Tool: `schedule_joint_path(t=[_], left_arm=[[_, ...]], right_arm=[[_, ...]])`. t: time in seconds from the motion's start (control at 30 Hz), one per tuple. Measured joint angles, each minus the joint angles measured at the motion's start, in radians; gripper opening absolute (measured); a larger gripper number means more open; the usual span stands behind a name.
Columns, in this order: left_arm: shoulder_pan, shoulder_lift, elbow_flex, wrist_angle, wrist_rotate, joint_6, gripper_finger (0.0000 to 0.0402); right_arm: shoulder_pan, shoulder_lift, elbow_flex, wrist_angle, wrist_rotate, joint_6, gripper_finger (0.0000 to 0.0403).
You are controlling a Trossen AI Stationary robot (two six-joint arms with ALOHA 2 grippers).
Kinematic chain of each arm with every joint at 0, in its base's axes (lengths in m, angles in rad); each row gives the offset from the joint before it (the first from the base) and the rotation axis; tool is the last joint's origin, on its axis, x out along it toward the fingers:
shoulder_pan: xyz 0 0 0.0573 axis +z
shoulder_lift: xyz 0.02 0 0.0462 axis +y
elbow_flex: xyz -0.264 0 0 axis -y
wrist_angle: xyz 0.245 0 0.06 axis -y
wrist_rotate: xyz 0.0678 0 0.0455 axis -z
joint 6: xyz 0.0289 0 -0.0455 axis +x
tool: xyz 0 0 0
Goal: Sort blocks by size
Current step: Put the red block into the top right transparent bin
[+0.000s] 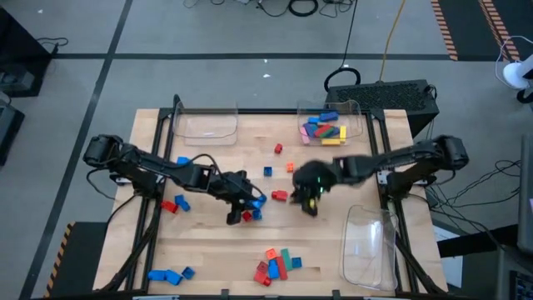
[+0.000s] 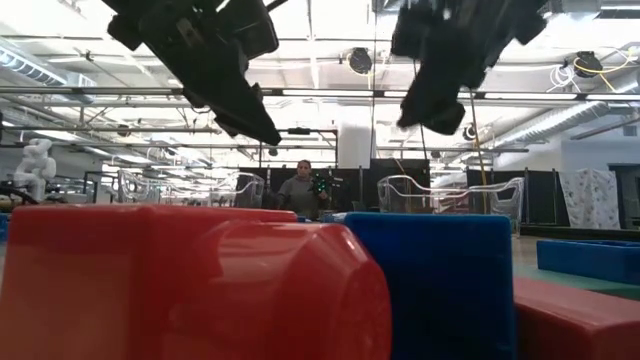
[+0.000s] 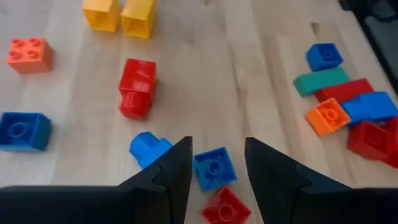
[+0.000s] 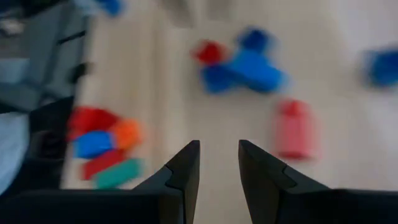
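Observation:
Blocks lie scattered on the wooden table point(image 1: 216, 250): a red one point(image 1: 279, 196) mid-table, a mixed pile point(image 1: 279, 265) near the front edge, and blue ones point(image 1: 166, 275) at the front left. My left gripper point(image 1: 237, 215) hangs open above a blue block point(image 3: 214, 168) and a red block point(image 3: 225, 208), which lie on the wood. My right gripper point(image 1: 310, 206) hangs open over bare wood, right of the red block point(image 4: 293, 130). In the low view both grippers point(image 2: 262, 128) point(image 2: 425, 112) hang well above the table.
A clear tray point(image 1: 354, 112) at the far right holds several blocks. A second clear tray point(image 1: 208, 125) stands at the far edge, a third point(image 1: 371, 246) at the front right. More blocks lie at the left point(image 1: 175, 204) and at mid-table toward the far edge point(image 1: 278, 148).

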Motion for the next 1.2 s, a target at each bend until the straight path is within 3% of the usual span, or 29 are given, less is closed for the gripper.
schedule_joint_path(t=[0.2,0.4,0.6,0.77,1.03,1.2], left_arm=[[-0.039,0.0,0.0,-0.001,-0.054,-0.058,0.0148],[-0.081,0.0,0.0,-0.014,-0.057,-0.134,0.0148],[-0.133,0.0,0.0,-0.014,-0.085,-0.147,0.0148],[-0.163,0.001,0.0,-0.005,-0.153,-0.172,0.0148],[-0.174,0.001,0.0,0.059,-0.212,-0.213,0.0148],[-0.175,0.001,0.0,0.06,-0.23,-0.24,0.0148]], right_arm=[[0.194,0.126,0.001,0.272,0.021,-0.02,0.0093],[0.276,0.261,0.001,0.432,-0.002,0.022,0.0093],[0.391,0.356,0.078,0.42,-0.009,0.0,0.0093],[0.454,0.46,0.215,0.257,-0.004,-0.002,0.0093],[0.473,0.597,0.391,0.064,0.023,-0.074,0.0093],[0.46,0.631,0.414,0.023,0.019,-0.082,0.0093]])
